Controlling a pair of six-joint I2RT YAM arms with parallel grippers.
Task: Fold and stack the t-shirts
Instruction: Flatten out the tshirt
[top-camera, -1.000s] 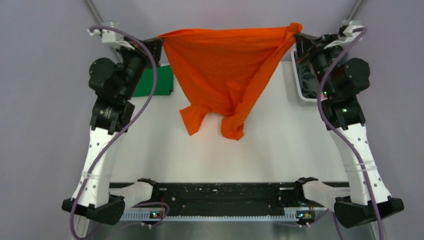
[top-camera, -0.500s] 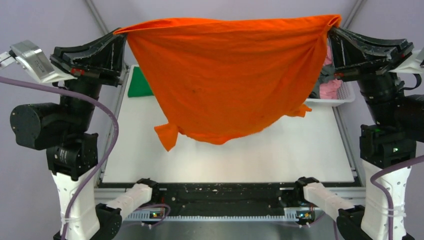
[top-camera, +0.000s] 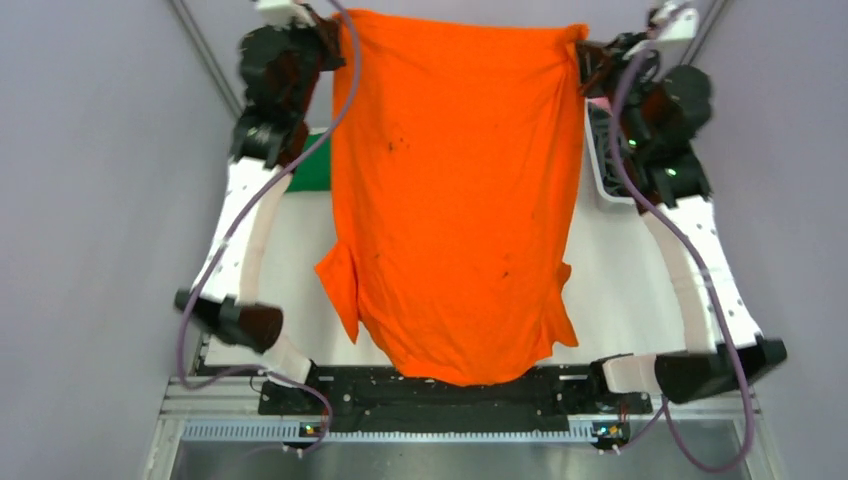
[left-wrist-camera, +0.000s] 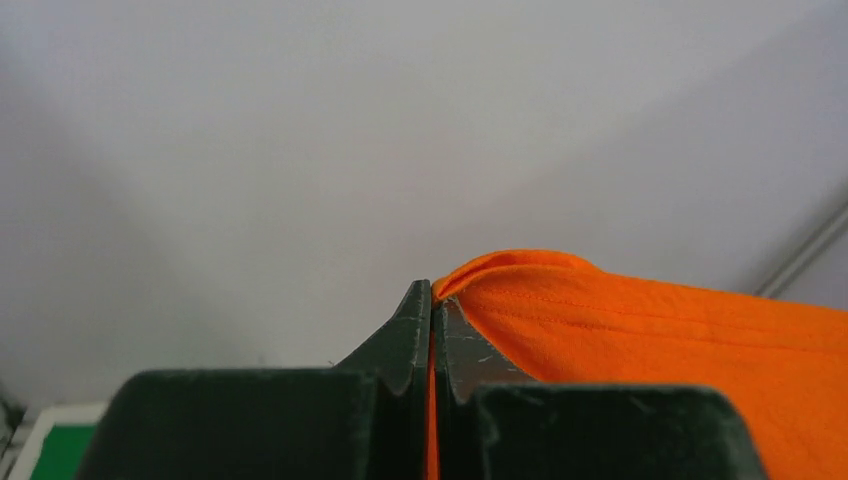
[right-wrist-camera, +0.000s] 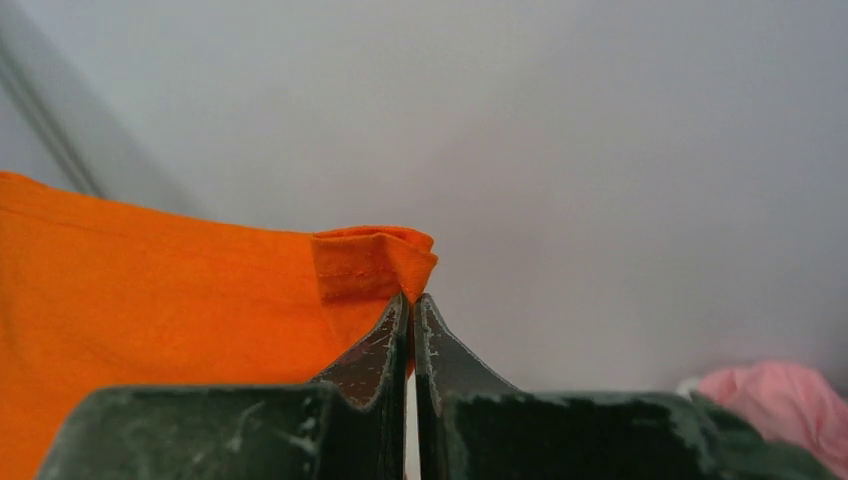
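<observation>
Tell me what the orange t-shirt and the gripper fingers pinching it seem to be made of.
Orange t-shirt: soft matte knit cloth, probably cotton. It hangs limp with gentle folds, and a stitched hem shows in both wrist views.
Left gripper fingers and right gripper fingers: hard and dark, likely plastic. The matte faces are scuffed and scratched pale, but the exact material cannot be told.
</observation>
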